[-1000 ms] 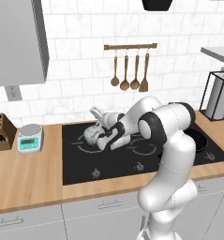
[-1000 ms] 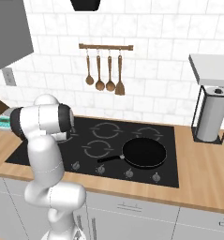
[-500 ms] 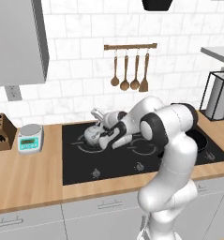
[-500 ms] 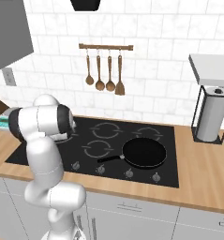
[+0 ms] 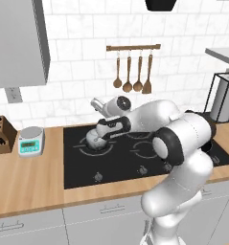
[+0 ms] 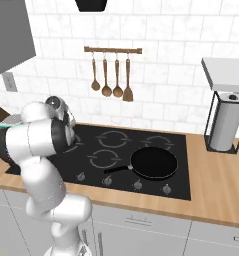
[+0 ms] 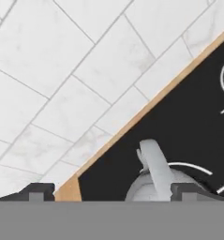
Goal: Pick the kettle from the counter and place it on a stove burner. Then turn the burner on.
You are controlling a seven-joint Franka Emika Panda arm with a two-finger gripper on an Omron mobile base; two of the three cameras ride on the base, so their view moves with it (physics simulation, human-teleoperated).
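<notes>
So the kettle [image 5: 95,138] is sitting on the stove burner [image 5: 85,148] ring at the black cooktop's [image 5: 111,167] back left, and the gripper [image 7: 113,191] has its fingers spread wide above the handle, not pinching it.

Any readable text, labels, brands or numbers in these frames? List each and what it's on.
None readable.
Teal display of the small grey kitchen scale on the tan wood-grain counter: too small and blurred to read.
Round knobs along the front of the black glass cooktop: no legible markings.
</notes>
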